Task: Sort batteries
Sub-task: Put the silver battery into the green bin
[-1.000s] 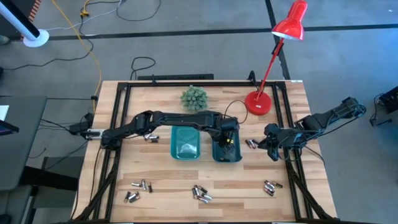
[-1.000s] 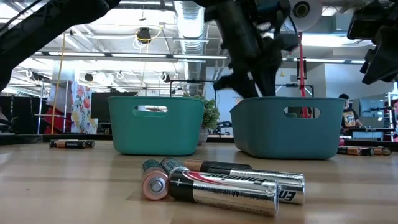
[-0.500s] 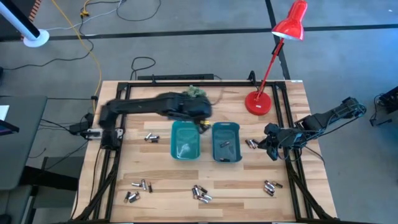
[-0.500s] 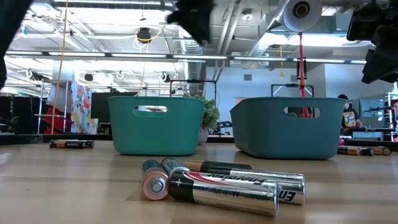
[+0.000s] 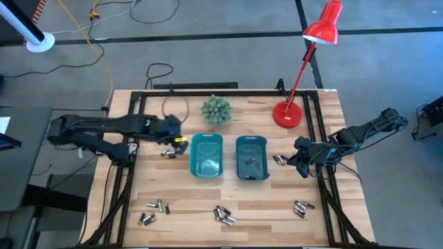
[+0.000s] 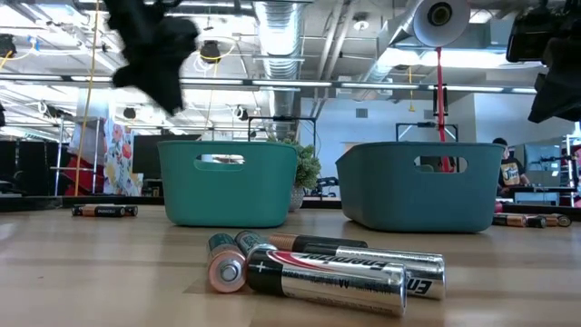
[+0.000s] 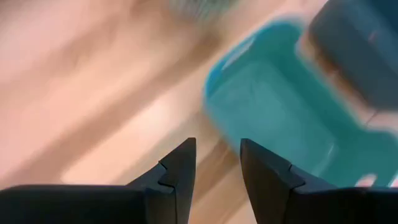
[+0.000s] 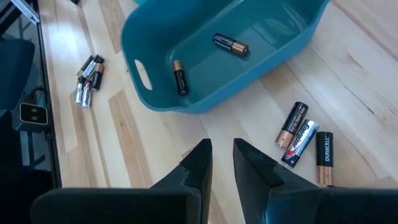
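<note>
Two teal bins (image 5: 207,155) sit between scattered batteries (image 5: 223,215).

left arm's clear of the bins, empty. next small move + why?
Probably lower the left gripper onto the batteries lying just left of the left bin. Its fingers stand apart with nothing between them, and that pair is the loose group closest to it. The right gripper waits by the table's right edge.

Batteries (image 5: 223,216) lie flat in loose clusters around the table, silvery and dark with copper ends, three side by side near the right bin (image 8: 205,74), which holds two more.
</note>
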